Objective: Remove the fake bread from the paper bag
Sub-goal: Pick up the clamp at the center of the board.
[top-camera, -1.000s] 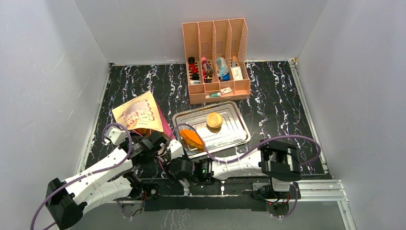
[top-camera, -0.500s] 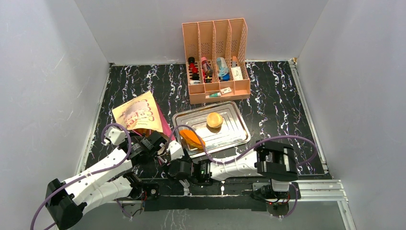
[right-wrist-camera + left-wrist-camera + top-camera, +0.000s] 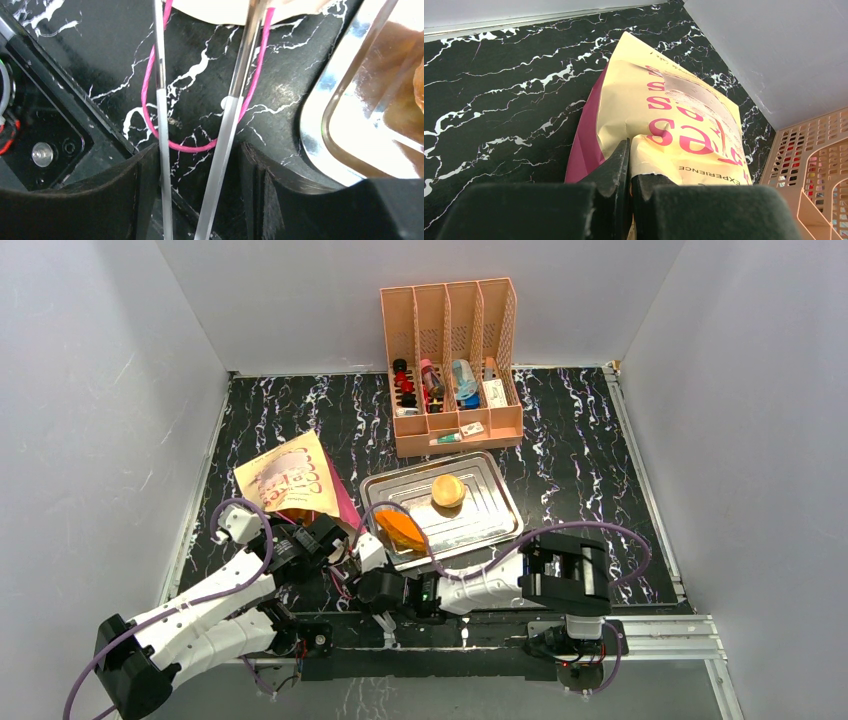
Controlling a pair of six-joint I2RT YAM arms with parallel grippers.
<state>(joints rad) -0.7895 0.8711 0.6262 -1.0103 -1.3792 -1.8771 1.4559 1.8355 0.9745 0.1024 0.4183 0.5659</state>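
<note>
The cream paper bag [image 3: 292, 480] with pink sides is held tilted up from the dark marbled table, left of centre. My left gripper [image 3: 630, 150] is shut on the bag's [image 3: 674, 100] near edge, pinching the paper. My right gripper [image 3: 200, 150] holds metal tongs [image 3: 235, 100], both blades running between its jaws toward the bag's mouth, over a pink cord handle [image 3: 148, 115]. From above, the right gripper [image 3: 362, 558] sits just right of the left gripper [image 3: 335, 538]. A round bun [image 3: 448, 490] and an orange fake bread [image 3: 402, 528] lie on the metal tray [image 3: 490, 515]. The bag's inside is hidden.
A peach slotted organizer [image 3: 450, 370] with small items stands at the back centre, its wall [image 3: 814, 170] also in the left wrist view. The tray's rim [image 3: 320, 110] lies close to the right of my right gripper. Grey walls enclose the table on three sides.
The right arm has shifted slightly left, toward the bag. The left gripper and the bag have stayed in place.
</note>
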